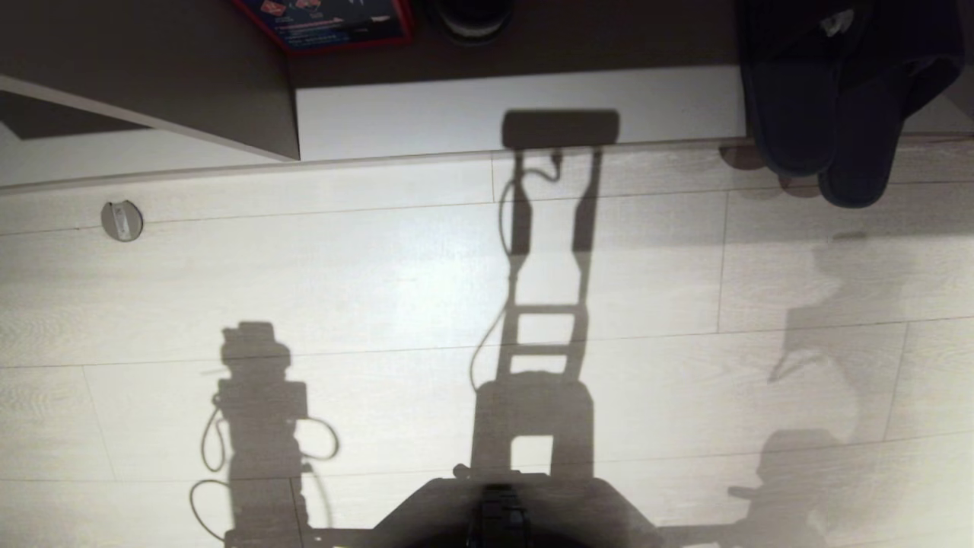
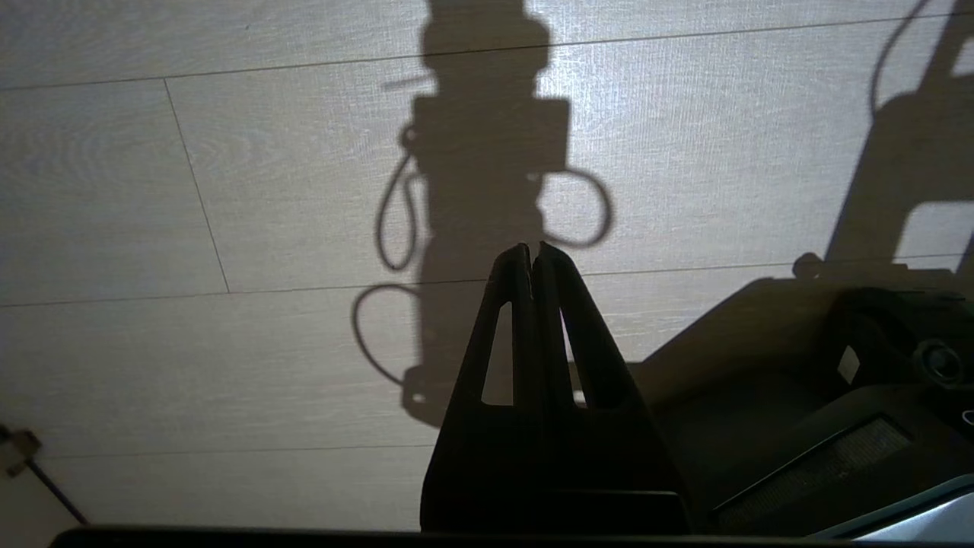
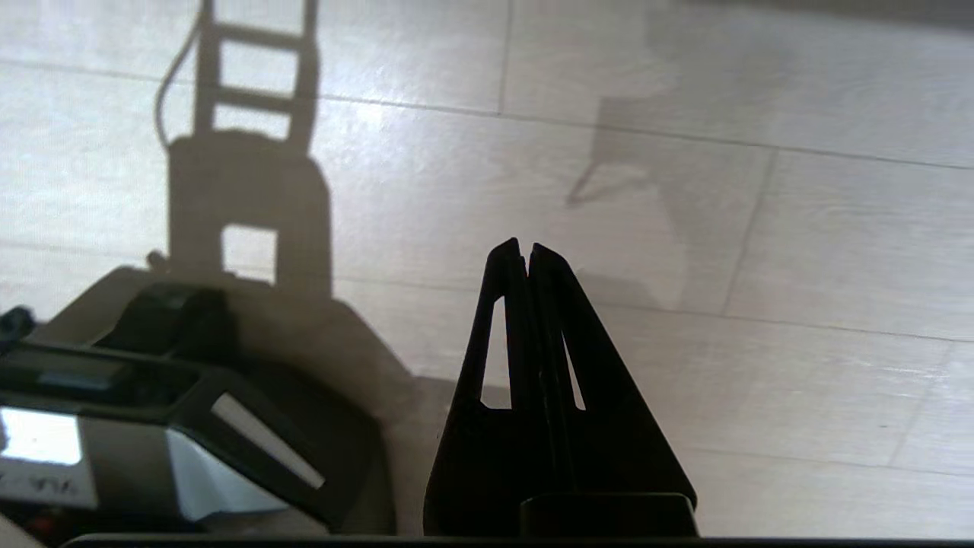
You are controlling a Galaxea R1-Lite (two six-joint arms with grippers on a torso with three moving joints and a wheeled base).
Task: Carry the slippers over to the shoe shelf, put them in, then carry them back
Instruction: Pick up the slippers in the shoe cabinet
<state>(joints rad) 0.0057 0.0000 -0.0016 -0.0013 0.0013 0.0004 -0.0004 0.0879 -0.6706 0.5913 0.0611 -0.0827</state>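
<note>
Slippers lie side by side at the far right of the head view, dark and soft, their rounded ends hanging over the front edge of the pale base board of the shoe shelf and reaching out above the floor. Their upper parts sit back on the board, partly lost in the dark at the top corner. A taupe upright divider panel stands to the left of the board, and deeper in are a red-edged box and a dark round object, cut off by the top edge.

Neither gripper appears in the head view; only shadows of the robot fall across the pale wood-grain planks. The right gripper shows in its own wrist view with both black fingers pressed together, tips meeting, nothing between them. It hangs over bare floor beside the robot's base. No slipper shows in that view, so the pair is well apart from this gripper, further forward at the shelf.

The left gripper is likewise closed tip to tip and empty in its wrist view, parked above the floor with the robot's base next to it.

A small round metal fitting is set in the floor at the left, near the shelf's front edge.
</note>
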